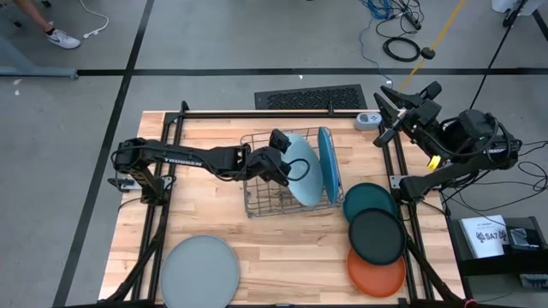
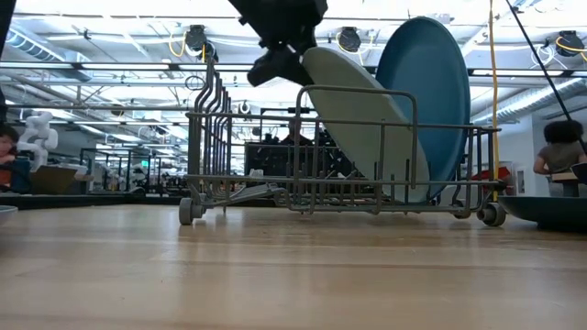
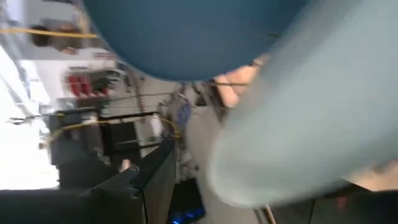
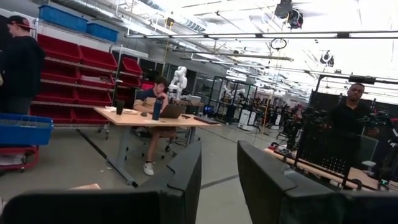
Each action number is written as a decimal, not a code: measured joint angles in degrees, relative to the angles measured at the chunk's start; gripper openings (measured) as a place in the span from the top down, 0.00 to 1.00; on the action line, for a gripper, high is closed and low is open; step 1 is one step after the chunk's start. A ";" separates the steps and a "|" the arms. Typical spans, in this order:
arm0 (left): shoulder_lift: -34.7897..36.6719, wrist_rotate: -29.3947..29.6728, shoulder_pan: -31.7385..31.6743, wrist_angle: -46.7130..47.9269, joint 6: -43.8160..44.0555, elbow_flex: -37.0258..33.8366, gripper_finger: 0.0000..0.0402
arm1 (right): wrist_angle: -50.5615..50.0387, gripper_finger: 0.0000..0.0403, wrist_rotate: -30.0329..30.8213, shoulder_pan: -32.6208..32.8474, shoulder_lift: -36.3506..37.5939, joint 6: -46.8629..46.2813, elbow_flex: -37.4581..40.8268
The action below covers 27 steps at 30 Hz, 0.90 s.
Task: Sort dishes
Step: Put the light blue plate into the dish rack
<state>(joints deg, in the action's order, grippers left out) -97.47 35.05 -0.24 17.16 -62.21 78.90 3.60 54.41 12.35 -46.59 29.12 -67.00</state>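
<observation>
In the high view the wire dish rack (image 1: 287,180) stands at the centre of the wooden table (image 1: 282,248). Two large plates are already in it: the medium blue plate (image 1: 326,162) stands upright on edge at the rack's right side, and the pale blue plate (image 1: 304,167) leans just left of it, tilted against the wires. The left gripper (image 1: 287,164) reaches in from the left of the frame and sits at the pale blue plate's upper rim. In the low view its dark fingers stand part open beside that rim at the top centre of the frame, so it does not have the plate in hand; the plate leans loose in the rack.

The grey plate (image 1: 200,271) lies flat at the lower left of the table, well apart from the rack. The three smaller plates lie in an overlapping column at the lower right: the dark teal plate (image 1: 370,202) on top of the frame order, the black plate (image 1: 377,236) below it, and the orange plate (image 1: 377,272) lowest.

The right gripper (image 1: 387,107) waits raised beyond the table's upper right corner; its wrist view shows the two fingers standing apart with nothing between them.

By my reading, the sorting is roughly a third done: two plates racked or nearly so, four not yet placed.
</observation>
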 joint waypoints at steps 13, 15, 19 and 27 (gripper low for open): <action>-0.02 -1.69 1.38 1.47 3.19 5.90 0.46 | -1.32 0.76 -0.07 -0.01 -0.20 -0.57 -0.02; -0.02 -4.17 1.06 -0.62 3.25 6.51 0.46 | -1.83 0.76 -0.07 -0.01 -0.22 -1.12 -0.01; -0.21 -8.93 0.45 -3.88 4.05 6.57 0.46 | -1.85 0.76 -0.07 0.01 -0.37 -1.50 -0.02; -3.34 -12.57 -0.12 -14.50 6.44 6.53 0.46 | -2.15 0.76 -0.28 0.00 -0.55 -2.99 0.00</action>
<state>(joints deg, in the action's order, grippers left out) -100.81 22.48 -0.36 2.66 -55.77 85.43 1.45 54.13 12.34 -47.14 26.13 -67.00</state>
